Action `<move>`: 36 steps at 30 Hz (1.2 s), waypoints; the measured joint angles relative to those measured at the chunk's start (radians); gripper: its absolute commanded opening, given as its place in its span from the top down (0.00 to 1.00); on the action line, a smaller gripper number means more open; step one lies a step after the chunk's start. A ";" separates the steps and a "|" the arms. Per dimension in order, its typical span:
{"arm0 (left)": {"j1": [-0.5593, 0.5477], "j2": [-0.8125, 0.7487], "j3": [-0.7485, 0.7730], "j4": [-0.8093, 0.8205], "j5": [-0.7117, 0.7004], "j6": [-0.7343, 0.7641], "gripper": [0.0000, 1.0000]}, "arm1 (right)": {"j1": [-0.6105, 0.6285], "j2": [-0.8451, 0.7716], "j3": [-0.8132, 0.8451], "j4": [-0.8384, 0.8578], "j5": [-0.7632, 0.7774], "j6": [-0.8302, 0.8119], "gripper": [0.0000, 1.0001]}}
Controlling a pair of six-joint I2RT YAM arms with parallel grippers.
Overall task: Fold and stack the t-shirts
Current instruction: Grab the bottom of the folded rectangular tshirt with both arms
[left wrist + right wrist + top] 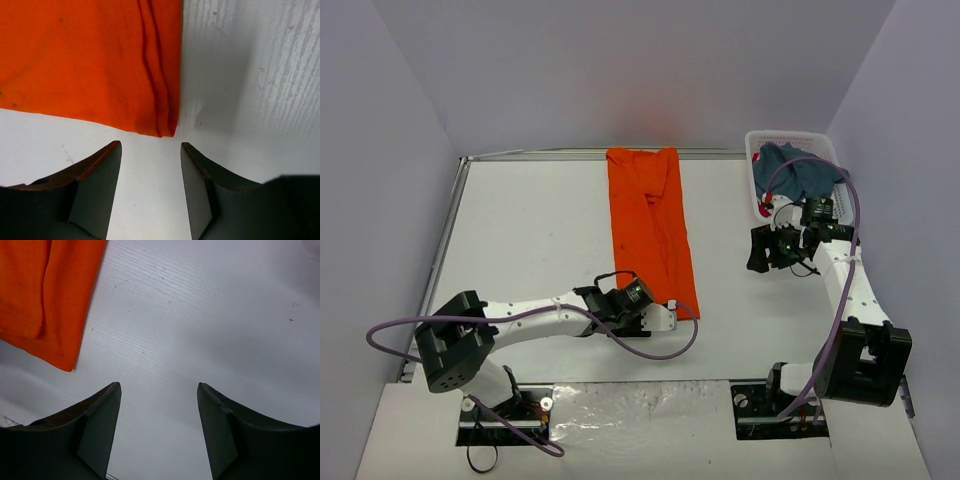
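Observation:
The orange t-shirt (651, 227) lies folded into a long strip down the middle of the table, from the back edge towards the front. My left gripper (669, 317) is open and empty, low over the table just short of the strip's near left corner. The teal-blue t-shirt (798, 172) lies crumpled in the white basket (756, 150) at the back right. My right gripper (757, 256) is open and empty above bare table to the right of the orange shirt, whose edge shows in the right wrist view (50, 300).
The basket stands against the right wall by the back edge. A raised rim (448, 225) runs along the table's left and back sides. A shiny sheet (640, 405) covers the near edge between the arm bases.

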 measured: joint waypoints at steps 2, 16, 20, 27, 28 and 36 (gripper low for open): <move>-0.002 0.016 0.000 0.000 0.006 -0.002 0.51 | 0.000 0.000 0.000 0.005 0.003 0.001 0.42; -0.007 0.091 0.009 0.030 0.019 -0.014 0.51 | 0.000 0.000 0.000 0.012 0.006 0.002 0.42; -0.007 0.105 0.014 0.043 0.018 -0.016 0.51 | 0.000 0.000 0.000 0.012 0.006 0.002 0.42; -0.007 0.119 0.024 0.051 0.013 -0.024 0.73 | 0.001 0.000 0.000 0.012 0.006 0.002 0.42; -0.007 0.122 0.024 0.053 0.014 -0.027 0.79 | 0.001 0.000 0.000 0.012 0.006 0.002 0.42; -0.007 0.143 0.030 0.049 0.015 -0.032 0.98 | 0.002 0.000 -0.001 0.012 0.013 0.001 0.42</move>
